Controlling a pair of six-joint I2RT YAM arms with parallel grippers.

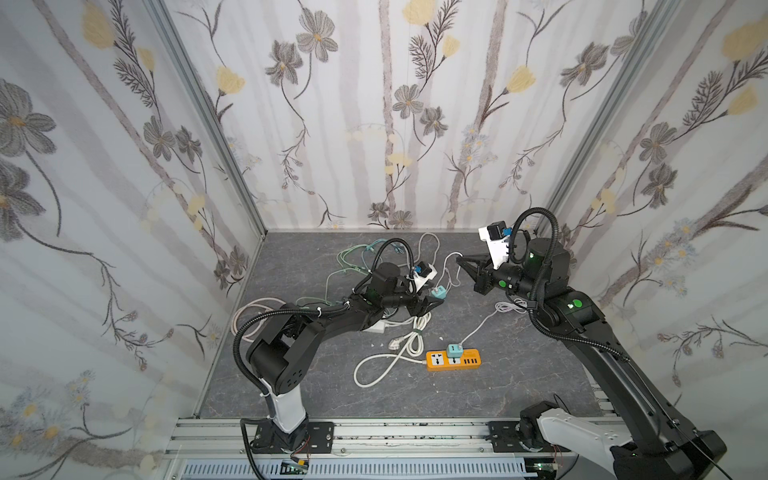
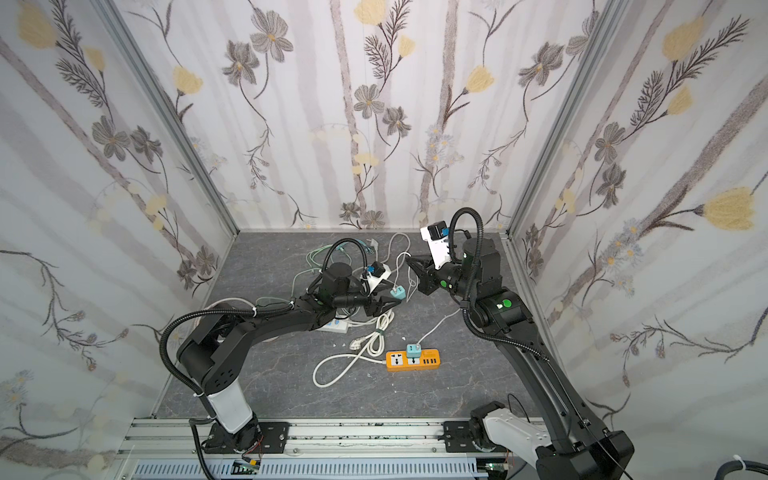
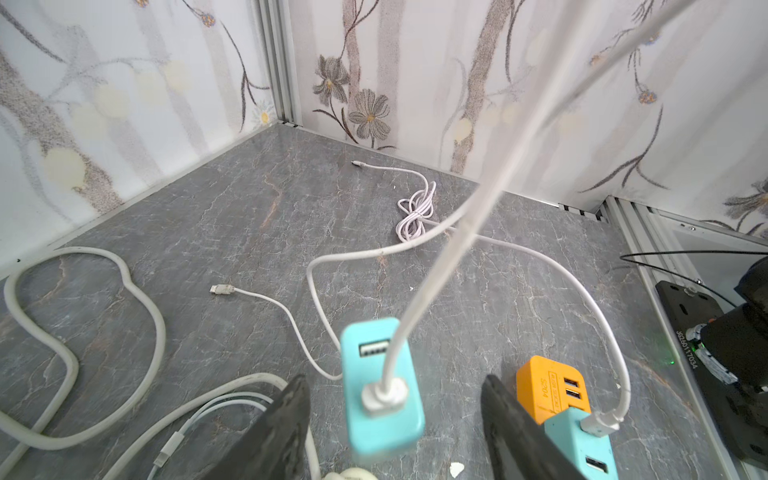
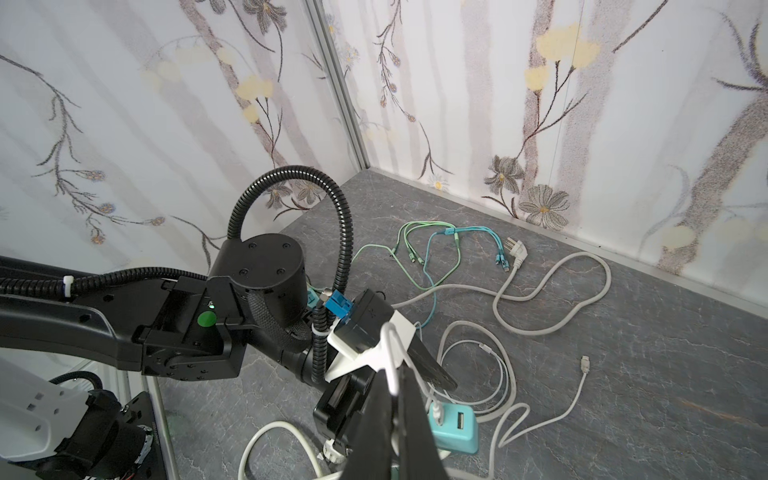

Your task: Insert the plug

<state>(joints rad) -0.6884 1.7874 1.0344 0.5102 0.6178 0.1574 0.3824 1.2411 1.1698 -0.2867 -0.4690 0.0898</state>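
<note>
While the right gripper (image 4: 397, 374) has its two black fingers pressed together on a white USB cable (image 3: 426, 291), the teal USB charger (image 3: 380, 407) hangs at that cable's lower end, with the cable plugged into one of its ports and the port beside it free. The left gripper (image 3: 395, 384) stands with its jaws apart, one finger on each side of the charger, and a gap shows on both sides, so nothing is clamped. In both top views the charger sits at about 1 o'clock from the middle of the grey marbled tabletop (image 1: 519, 374). The orange power strip (image 1: 432, 360) lies flat at about 6 o'clock from the charger, well apart from it. A second teal charger (image 1: 454, 350) is already seated in the strip's middle socket, its own white lead running off toward 1 o'clock. A bundled grey power cord (image 1: 411, 340) lies at 9 o'clock from the strip, and green and blue multi-head cables (image 4: 432, 249) lie near the back wall at about 11 o'clock.
</note>
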